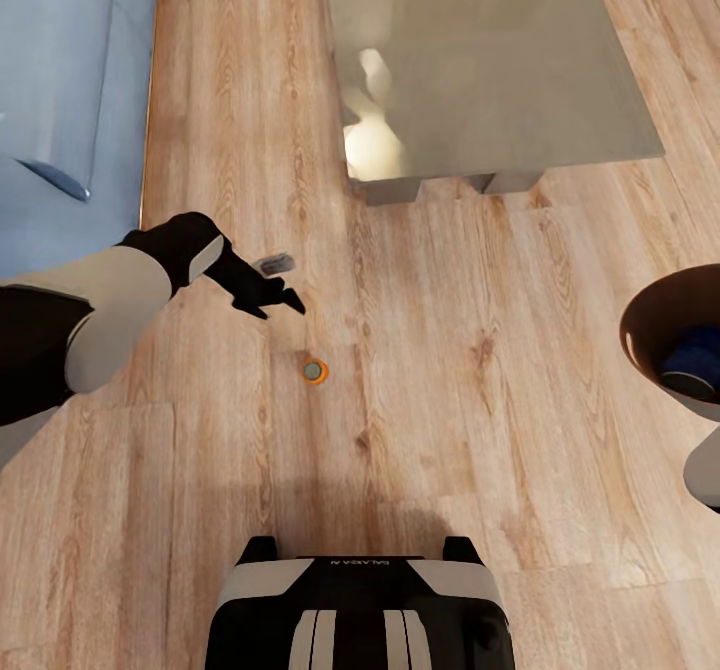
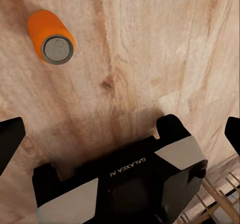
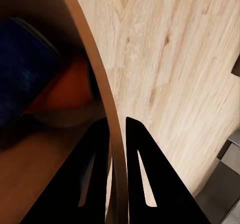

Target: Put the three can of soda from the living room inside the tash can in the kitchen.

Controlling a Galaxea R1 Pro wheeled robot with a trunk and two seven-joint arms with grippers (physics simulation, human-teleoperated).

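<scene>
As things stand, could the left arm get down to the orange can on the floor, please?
Probably yes. The orange can stands upright on bare wood floor, with nothing around it. The left gripper hangs open and empty a little way from it, nothing between them.

Can on floor (image 1: 315,371): upright, between robot base (image 1: 360,610) and coffee table (image 1: 480,60)
Trash can (image 1: 640,335): far right (two cans inside)
Sofa (image 1: 60,100): far left

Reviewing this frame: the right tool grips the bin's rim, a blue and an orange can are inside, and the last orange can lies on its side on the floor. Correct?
Nearly. The last orange can stands upright on the floor, grey top facing up in the head view. The right tool does grip the bin rim, with the blue can and another orange can inside.
</scene>
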